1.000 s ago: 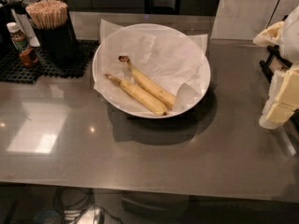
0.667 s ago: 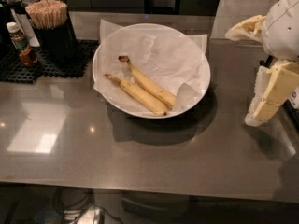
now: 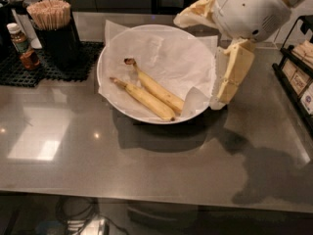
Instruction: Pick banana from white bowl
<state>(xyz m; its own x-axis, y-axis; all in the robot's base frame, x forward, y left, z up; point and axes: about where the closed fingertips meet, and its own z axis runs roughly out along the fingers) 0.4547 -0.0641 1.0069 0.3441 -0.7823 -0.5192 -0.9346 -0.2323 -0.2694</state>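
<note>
The white bowl [image 3: 100, 73], lined with crumpled white paper, stands on the grey counter. Two bananas lie in it side by side. The banana [image 3: 157, 90] with the dark blobby stem end is the far one; its stem points up-left. The like banana [image 3: 145, 100] with the thin pale stem lies just in front of it. My gripper [image 3: 211, 47] hangs over the bowl's right rim, open and empty. One cream finger [image 3: 194, 14] reaches over the far rim and the other finger [image 3: 232, 75] hangs beside the right rim. It is right of both bananas, touching neither.
A black cup of wooden sticks [image 3: 54, 26] and a sauce bottle [image 3: 23, 47] stand on a black mat [image 3: 44, 70] at the back left. A black rack with packets [image 3: 298, 77] stands at the right edge.
My gripper has moved left from the right edge of the view to the bowl's right rim. The bananas and bowl have not moved.
</note>
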